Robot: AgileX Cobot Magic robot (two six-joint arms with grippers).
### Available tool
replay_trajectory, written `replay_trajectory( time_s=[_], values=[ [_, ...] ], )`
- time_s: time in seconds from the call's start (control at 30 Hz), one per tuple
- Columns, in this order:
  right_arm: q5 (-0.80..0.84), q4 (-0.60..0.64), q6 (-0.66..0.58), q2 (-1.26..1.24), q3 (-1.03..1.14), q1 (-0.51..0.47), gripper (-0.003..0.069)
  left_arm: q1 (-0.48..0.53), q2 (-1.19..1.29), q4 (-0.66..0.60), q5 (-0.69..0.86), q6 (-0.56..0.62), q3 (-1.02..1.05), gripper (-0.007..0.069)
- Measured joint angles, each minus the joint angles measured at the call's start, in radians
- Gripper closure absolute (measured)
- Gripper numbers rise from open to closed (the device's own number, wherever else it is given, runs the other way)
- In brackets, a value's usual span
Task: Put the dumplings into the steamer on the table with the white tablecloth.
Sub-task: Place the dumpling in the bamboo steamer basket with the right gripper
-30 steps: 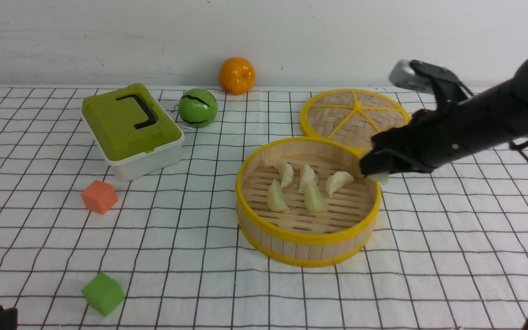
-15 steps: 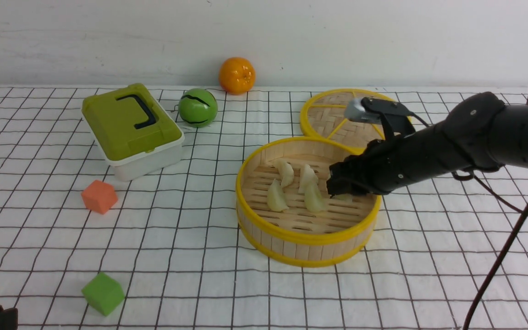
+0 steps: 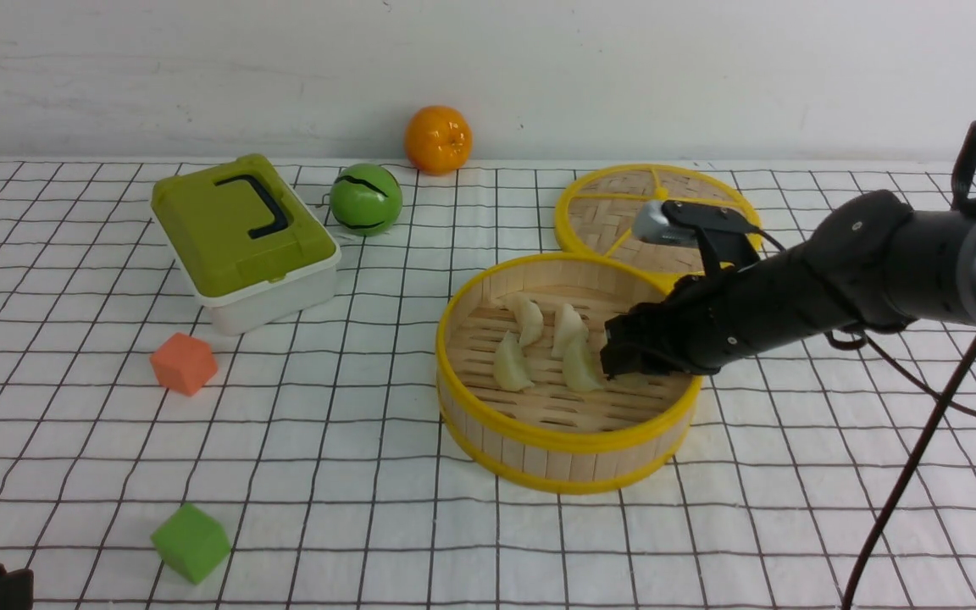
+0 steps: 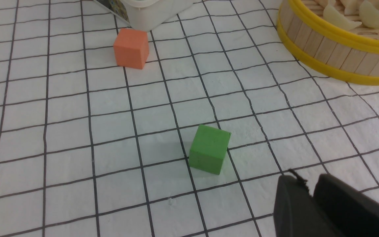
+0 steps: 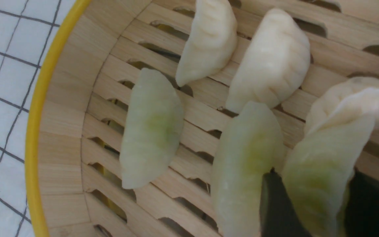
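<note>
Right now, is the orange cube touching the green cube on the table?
No, the orange cube and the green cube lie well apart, with bare white tablecloth between them.

Staged robot test bench suggested, not a home: counter (image 3: 352,474) draped in grid-printed white tablecloth (image 3: 793,508) against bare white wall (image 3: 200,76); foam cubes, orange (image 3: 184,363) and green (image 3: 191,542), laid out as props.

We see the steamer (image 3: 568,373) right of centre on the white tablecloth (image 3: 327,474), with four dumplings (image 3: 547,347) in plain sight on its slats. Our right gripper (image 3: 619,356) reaches in from the right, low over the basket floor; its jaws are hard to read here. A woven lid (image 3: 615,207) lies just behind.
</note>
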Motion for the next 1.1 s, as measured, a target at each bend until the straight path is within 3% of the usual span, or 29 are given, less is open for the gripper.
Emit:
replay_trajectory(
  time_s=[0.2,0.47,0.63,0.7,0.77,0.8,0.9,1.1],
  values=[
    [-0.005,0.03,0.0,-0.011,0.0,0.0,0.0222,0.0,0.0,0.0,0.0,0.0,0.0,0.0528],
    [-0.018,0.02,0.0,-0.087,0.0,0.0,0.0204,0.0,0.0,0.0,0.0,0.0,0.0,0.0527],
    [0.024,-0.129,0.0,-0.202,0.0,0.0,0.0305,0.0,0.0,0.0,0.0,0.0,0.0,0.0526],
    [0.072,-0.227,0.0,-0.276,0.0,0.0,0.0377,0.0,0.0,0.0,0.0,-0.001,0.0,0.0524],
    [0.156,-0.359,0.011,-0.39,0.0,0.0,0.0501,0.0,0.0,0.0,-0.001,-0.016,0.0,0.0522],
    [0.163,-0.371,0.013,-0.4,0.0,0.0,0.0512,0.0,0.0,0.0,-0.001,-0.021,0.0,0.0521],
    [0.268,-0.557,0.072,-0.571,0.0,0.0,0.0648,0.0,0.0,0.0,-0.002,-0.038,0.0,0.052],
    [0.357,-0.92,0.315,-0.922,0.028,0.0,0.068,0.0,0.0,0.0,-0.002,-0.043,0.0,0.0513]
  ],
)
